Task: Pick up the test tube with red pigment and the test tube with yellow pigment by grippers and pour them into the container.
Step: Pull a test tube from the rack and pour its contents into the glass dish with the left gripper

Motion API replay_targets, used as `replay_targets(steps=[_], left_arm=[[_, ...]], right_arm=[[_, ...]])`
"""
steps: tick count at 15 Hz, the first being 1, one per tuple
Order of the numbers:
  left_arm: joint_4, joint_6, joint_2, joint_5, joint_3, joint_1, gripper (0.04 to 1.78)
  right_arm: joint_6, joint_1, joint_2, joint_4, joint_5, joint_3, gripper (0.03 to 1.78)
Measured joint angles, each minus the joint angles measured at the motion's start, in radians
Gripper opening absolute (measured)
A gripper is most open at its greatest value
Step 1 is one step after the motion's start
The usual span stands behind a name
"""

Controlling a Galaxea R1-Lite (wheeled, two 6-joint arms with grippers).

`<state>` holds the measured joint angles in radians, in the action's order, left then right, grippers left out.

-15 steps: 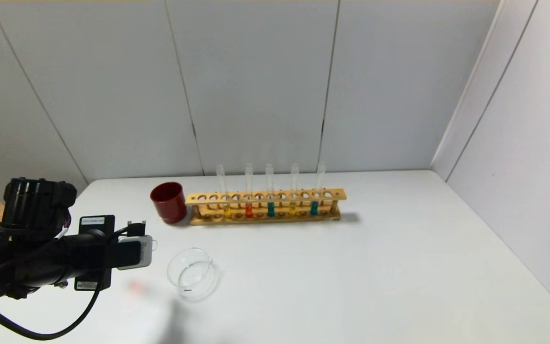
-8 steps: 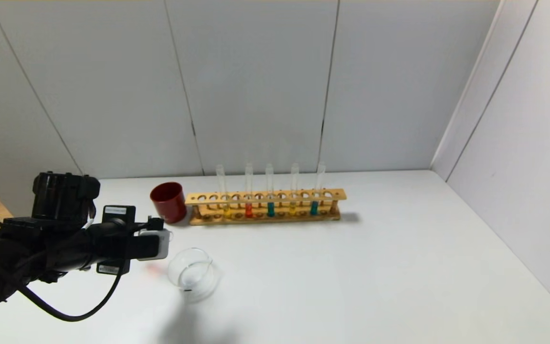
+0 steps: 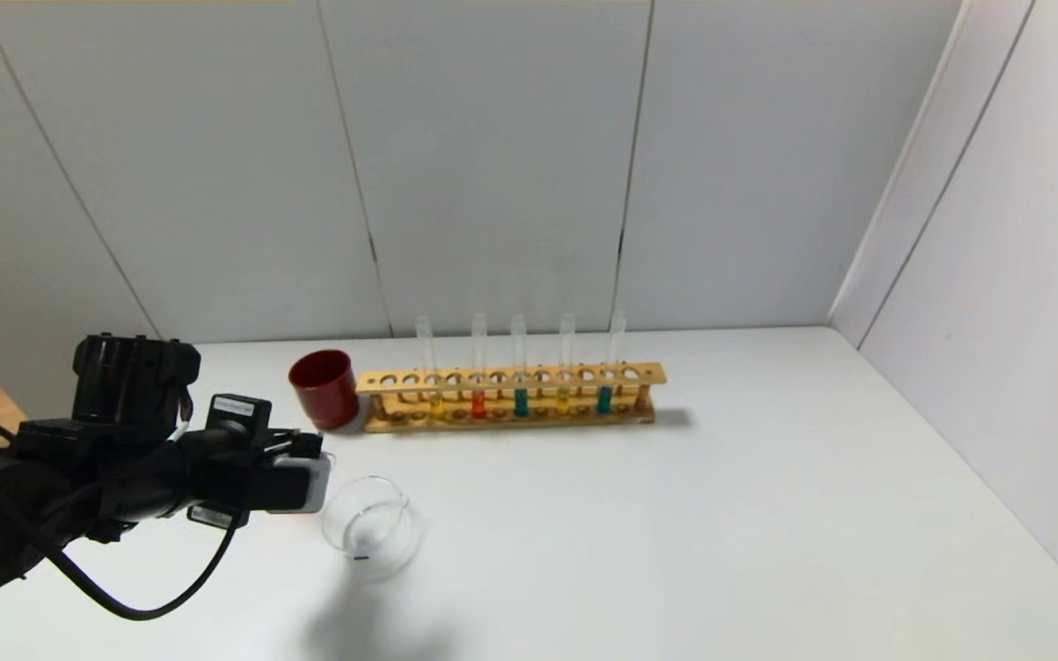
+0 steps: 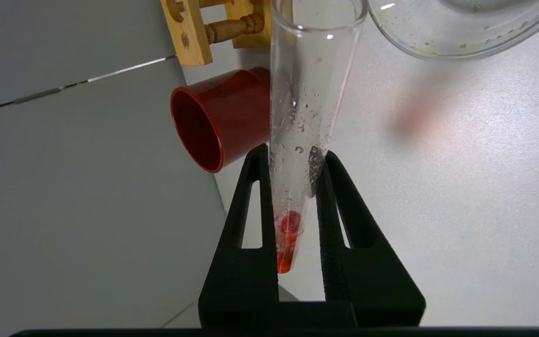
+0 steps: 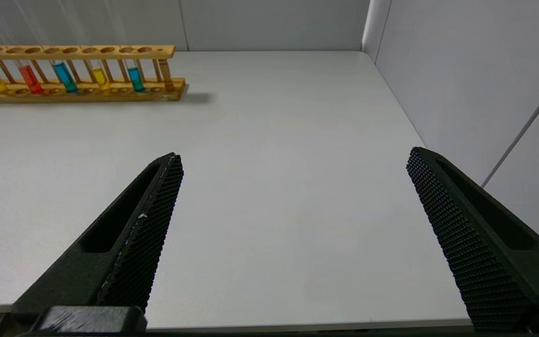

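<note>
Rack tubes (image 3: 518,367): five, upright.

I can read no text anywhere. My left claw (image 3: 313,482) carries 2 white labels (image 3: 237,405), 1 on top and 1 below, but their print is too small to make out. The glass dish (image 3: 371,528) bears a tiny black mark, also illegible.
</note>
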<state>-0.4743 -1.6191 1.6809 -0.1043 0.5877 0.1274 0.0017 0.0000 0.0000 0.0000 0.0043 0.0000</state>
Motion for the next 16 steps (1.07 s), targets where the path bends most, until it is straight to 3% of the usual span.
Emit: replay_targets(steps=[16], left_arm=[[-0.015,-0.203,0.018,-0.009,0.005,0.0,0.3]], right_arm=[[0.0,0.0,0.0,0.0,0.0,0.0,1.75]])
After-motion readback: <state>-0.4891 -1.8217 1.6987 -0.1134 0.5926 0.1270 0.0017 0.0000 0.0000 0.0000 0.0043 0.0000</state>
